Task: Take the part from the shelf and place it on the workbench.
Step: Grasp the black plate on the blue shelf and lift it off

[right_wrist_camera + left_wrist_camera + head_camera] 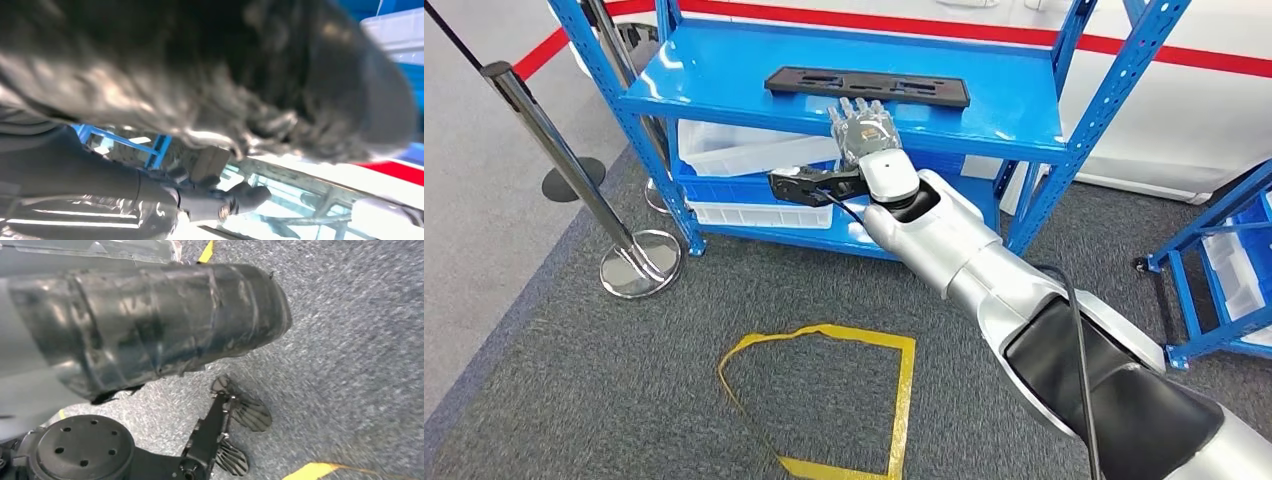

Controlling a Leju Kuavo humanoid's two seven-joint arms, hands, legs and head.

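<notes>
Silver-grey, with fingers spread and nothing held, the right robot hand (862,132) is raised at the front edge of the blue shelf (1014,125), just short of the black part (867,86) lying flat there, evidently for a grasp.

blurred robot hand (210,85) before blue shelf frame (157,145).

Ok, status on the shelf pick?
Right hand open at the top shelf edge, just short of the black part. Part lying flat, untouched. Nothing in the way.
</notes>
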